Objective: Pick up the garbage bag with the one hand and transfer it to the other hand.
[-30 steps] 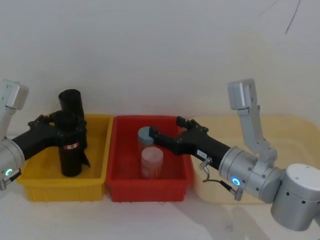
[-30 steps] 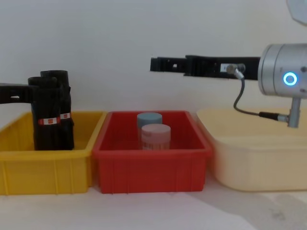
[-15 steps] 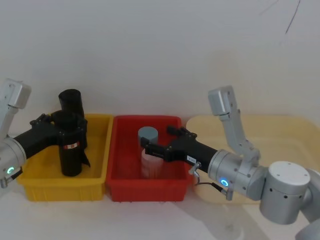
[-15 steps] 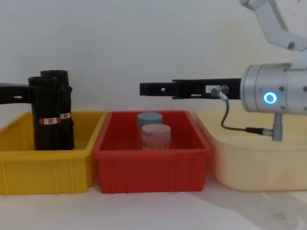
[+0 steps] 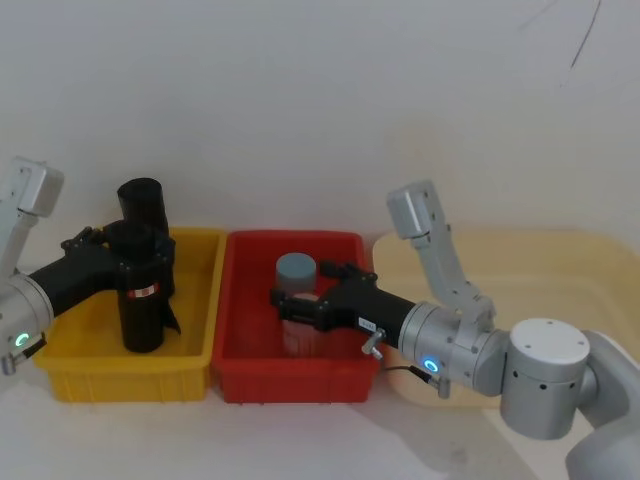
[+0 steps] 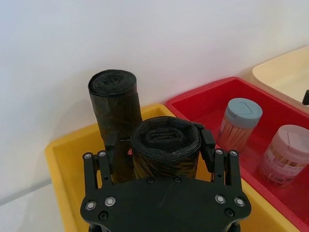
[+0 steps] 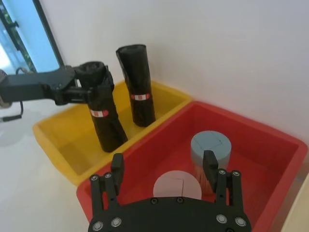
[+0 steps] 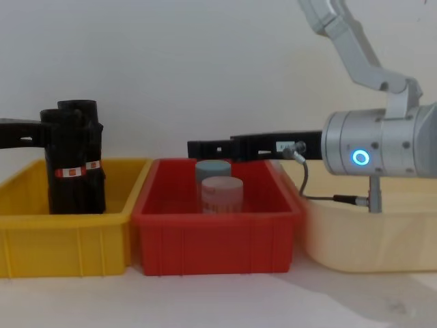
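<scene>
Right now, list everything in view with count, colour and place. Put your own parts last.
front garbage bag roll: 1, black with a red-and-white label band, upright in the yellow bin
rear garbage bag roll: 1, black with the same band, upright in the yellow bin, nearer the wall
yellow bin: 1, yellow, on the left
red bin: 1, red, in the middle
tub: 1, cream, on the right
blue-lidded jar: 1, clear, in the red bin, toward the back
pink-lidded jar: 1, clear, in the red bin, in front of the blue-lidded one
left gripper: 1, black with a green ring, open around the front garbage bag roll
right gripper: 1, black with a blue ring, open above the jars
</scene>
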